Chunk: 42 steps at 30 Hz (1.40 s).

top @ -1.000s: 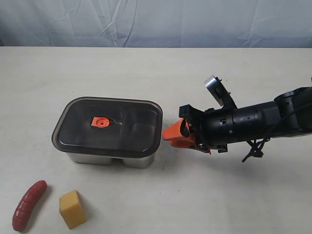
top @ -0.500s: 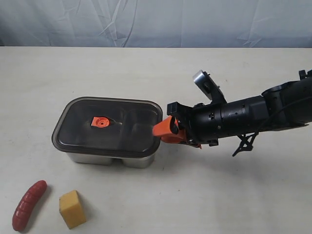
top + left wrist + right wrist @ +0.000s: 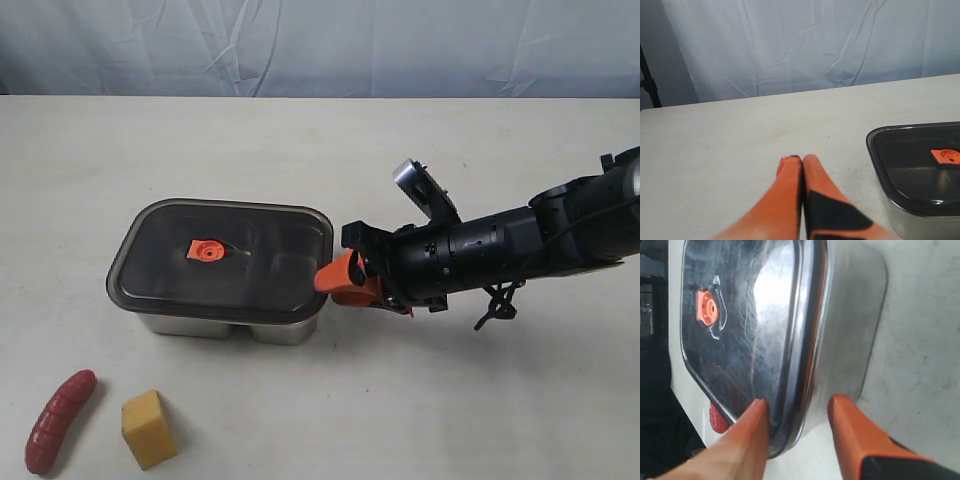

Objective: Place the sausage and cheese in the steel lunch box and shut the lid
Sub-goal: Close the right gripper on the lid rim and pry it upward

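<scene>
Advancing over the last second, the right gripper [image 3: 335, 275] has closed the gap to the right end of the steel lunch box [image 3: 230, 325], where before it stood clear of it. Its claw is partly open and grips nothing. The wrist view shows one finger [image 3: 752, 425] over the edge of the lid [image 3: 225, 255] and the other beside the steel wall below the rim, though contact cannot be confirmed. The lid remains seated on the box. The sausage [image 3: 60, 420] and the cheese [image 3: 148, 428] lie unmoved on the table [image 3: 450, 400], near each other in front of the box's left end. The left gripper [image 3: 797, 160] is pressed shut and empty, off to one side of the box. Assessment: lid removal is about to start, and loading has not begun.
</scene>
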### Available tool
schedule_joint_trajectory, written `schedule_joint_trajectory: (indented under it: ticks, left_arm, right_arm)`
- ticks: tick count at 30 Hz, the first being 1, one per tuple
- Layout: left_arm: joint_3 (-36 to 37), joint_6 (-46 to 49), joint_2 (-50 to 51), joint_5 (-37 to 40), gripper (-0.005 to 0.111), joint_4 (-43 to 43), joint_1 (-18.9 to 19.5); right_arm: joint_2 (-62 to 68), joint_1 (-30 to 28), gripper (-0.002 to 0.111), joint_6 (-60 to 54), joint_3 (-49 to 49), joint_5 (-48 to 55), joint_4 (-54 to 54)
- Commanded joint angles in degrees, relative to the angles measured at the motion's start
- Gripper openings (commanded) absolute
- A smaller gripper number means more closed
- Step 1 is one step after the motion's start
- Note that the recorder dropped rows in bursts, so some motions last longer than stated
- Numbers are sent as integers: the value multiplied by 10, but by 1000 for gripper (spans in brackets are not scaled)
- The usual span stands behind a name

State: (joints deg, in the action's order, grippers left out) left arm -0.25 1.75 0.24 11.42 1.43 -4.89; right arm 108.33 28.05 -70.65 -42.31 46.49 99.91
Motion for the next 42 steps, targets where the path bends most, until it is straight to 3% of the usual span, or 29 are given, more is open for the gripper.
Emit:
schedule_joint_trajectory:
  ticks: [1, 4, 12, 42]
  left_arm:
    - [2, 0, -2, -4, 0, 2, -4]
    - [2, 0, -2, -4, 0, 2, -4]
    - [2, 0, -2, -4, 0, 2, -4]
    - [2, 0, -2, -4, 0, 2, -4]
  right_arm:
    - [1, 0, 40, 1, -3, 18, 0]
    - [1, 0, 34, 1, -3, 24, 0]
    - [1, 0, 0, 3, -3, 33, 0]
    - [-11, -1, -1, 5, -3, 45, 0]
